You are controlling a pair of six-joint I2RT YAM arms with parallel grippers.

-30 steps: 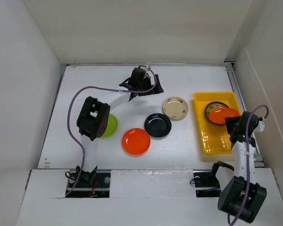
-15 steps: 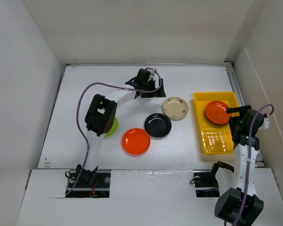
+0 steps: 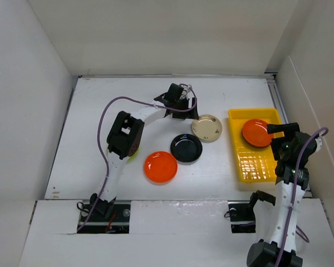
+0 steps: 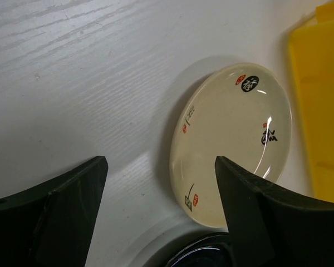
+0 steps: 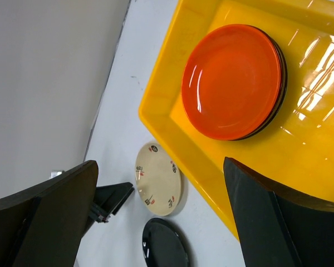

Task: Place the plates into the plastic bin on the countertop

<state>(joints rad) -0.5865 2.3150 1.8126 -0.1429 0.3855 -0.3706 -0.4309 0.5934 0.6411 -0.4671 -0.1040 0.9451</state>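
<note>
The yellow plastic bin [image 3: 255, 164] sits at the right of the white countertop [image 3: 100, 122]. An orange plate [image 3: 256, 132] lies in its far end on top of a dark-rimmed plate. A cream plate [image 3: 206, 128], a black plate [image 3: 186, 148] and a second orange plate [image 3: 160, 167] lie on the countertop. A lime green plate [image 3: 135, 151] shows as a sliver under the left arm. My left gripper [image 3: 185, 107] is open and empty, just left of the cream plate [image 4: 234, 142]. My right gripper [image 3: 279, 132] is open and empty above the bin [image 5: 300, 150].
White walls bound the countertop on three sides. The bin's near half [image 3: 250, 167] holds nothing. The black plate [image 4: 211, 257] lies close to the cream plate's near edge. The left arm's purple cable [image 3: 108, 111] loops over the left side.
My right gripper let the orange plate down onto the plate in the bin, opened and drew back. My left gripper moved right toward the cream plate.
</note>
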